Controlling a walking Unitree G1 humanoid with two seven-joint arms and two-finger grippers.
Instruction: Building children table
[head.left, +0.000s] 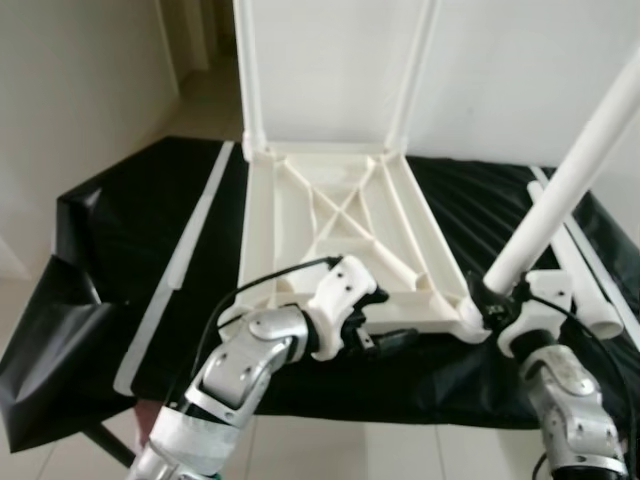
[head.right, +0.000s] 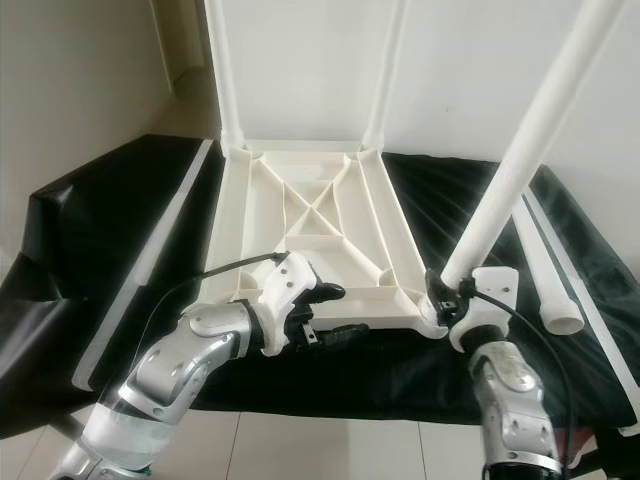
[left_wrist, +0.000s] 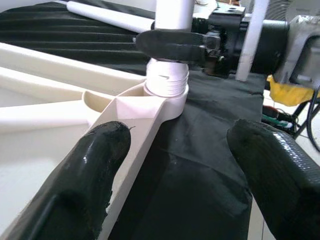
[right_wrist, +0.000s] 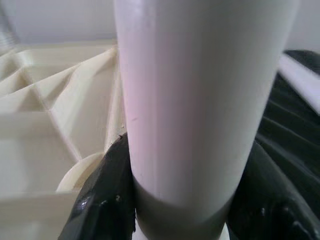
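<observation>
Right wrist view: two black fingers (right_wrist: 102, 200) are clenched on the base of a long white plastic tube leg (head.left: 570, 170), held just above its round corner socket (left_wrist: 165, 97). From the head views, the right gripper (head.left: 487, 290) is seen at the near right corner of the upturned cream plastic tabletop with ribbed underside (head.left: 330, 230), which lies on a black cloth-covered work table (head.left: 120, 240); the held leg is about upright, and its threaded end appears only partly seated. The left gripper (head.left: 385, 338) is held released beside the tabletop's near edge, grasping nothing. Two far legs (head.left: 250, 70) already stand upright in their sockets. Another loose white tube (head.left: 585, 280) lies on the cloth to the right, well short of any socket. By this judgement, roughly half is done; this third leg must be fully seated, and a fourth fitted.
</observation>
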